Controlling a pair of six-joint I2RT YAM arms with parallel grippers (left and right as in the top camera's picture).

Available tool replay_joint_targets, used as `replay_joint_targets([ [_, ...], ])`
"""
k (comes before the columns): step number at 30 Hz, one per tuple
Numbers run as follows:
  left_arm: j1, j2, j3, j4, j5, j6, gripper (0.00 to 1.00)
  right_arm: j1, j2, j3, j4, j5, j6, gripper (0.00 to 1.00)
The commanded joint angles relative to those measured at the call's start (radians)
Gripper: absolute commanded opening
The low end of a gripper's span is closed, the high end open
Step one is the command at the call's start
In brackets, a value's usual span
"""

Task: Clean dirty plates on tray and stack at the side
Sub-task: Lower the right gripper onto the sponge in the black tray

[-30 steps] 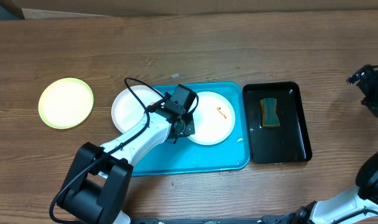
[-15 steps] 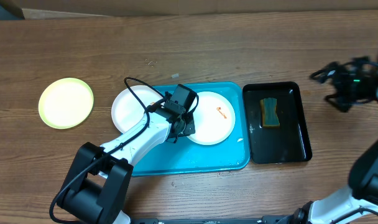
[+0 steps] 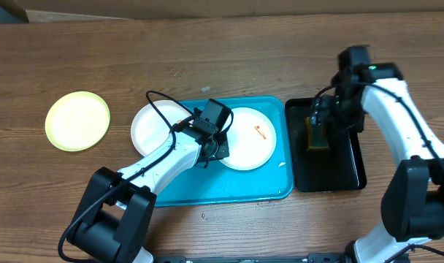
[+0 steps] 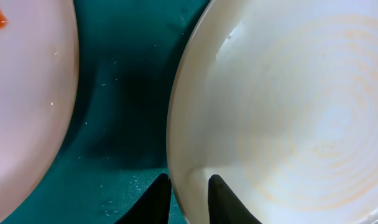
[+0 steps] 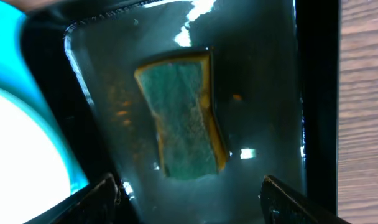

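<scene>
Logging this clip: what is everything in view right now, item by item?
table: one, brown wood.
blue tray: one, turquoise, centre of the table.
black tray: one, black, right beside the blue tray.
white plates: two, white, side by side on the blue tray; the right one shows an orange smear.
yellow-green plate: one, pale yellow-green, on the table left of the blue tray.
sponge: one, green with a yellow edge, lying in the black tray.
left gripper: black fingers closed on one white plate's rim.
right gripper: open, above the sponge.
</scene>
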Motion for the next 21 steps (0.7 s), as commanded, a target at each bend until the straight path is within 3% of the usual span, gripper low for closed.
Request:
replay_joint_targets([
  [1,-0.007,0.010,0.013,0.001,-0.016,0.001,0.24,0.031,-0.034,-0.074,0.060,0.084,0.022,0.75],
  [9,-0.007,0.010,0.013,0.000,-0.016,0.002,0.24,0.059,-0.034,-0.291,0.285,0.084,0.022,0.74],
  [10,-0.007,0.010,0.013,0.000,-0.016,0.006,0.24,0.059,-0.034,-0.304,0.291,0.084,0.022,0.68],
  [11,-0.007,0.010,0.013,0.000,-0.016,0.006,0.24,0.059,-0.034,-0.319,0.292,0.084,0.022,0.53],
  [13,-0.007,0.010,0.013,0.001,-0.016,0.005,0.24,0.059,-0.034,-0.327,0.281,0.084,0.022,0.10],
  [14,-0.007,0.010,0.013,0.002,-0.015,0.005,0.24,0.059,-0.034,-0.327,0.269,0.084,0.022,0.04],
  [17,-0.007,0.010,0.013,0.004,-0.013,0.005,0.24,0.059,-0.035,-0.304,0.220,0.084,0.021,0.04],
  [18,-0.007,0.010,0.013,0.004,-0.013,0.005,0.24,0.059,-0.035,-0.288,0.199,0.084,0.022,0.18],
  [19,-0.007,0.010,0.013,0.004,-0.013,0.005,0.24,0.059,-0.035,-0.267,0.176,0.084,0.021,0.50],
  [20,-0.007,0.010,0.013,0.004,-0.013,0.005,0.24,0.059,-0.035,-0.242,0.154,0.084,0.021,0.67],
  [21,-0.007,0.010,0.013,0.004,-0.013,0.005,0.24,0.059,-0.035,-0.221,0.142,0.084,0.021,0.70],
])
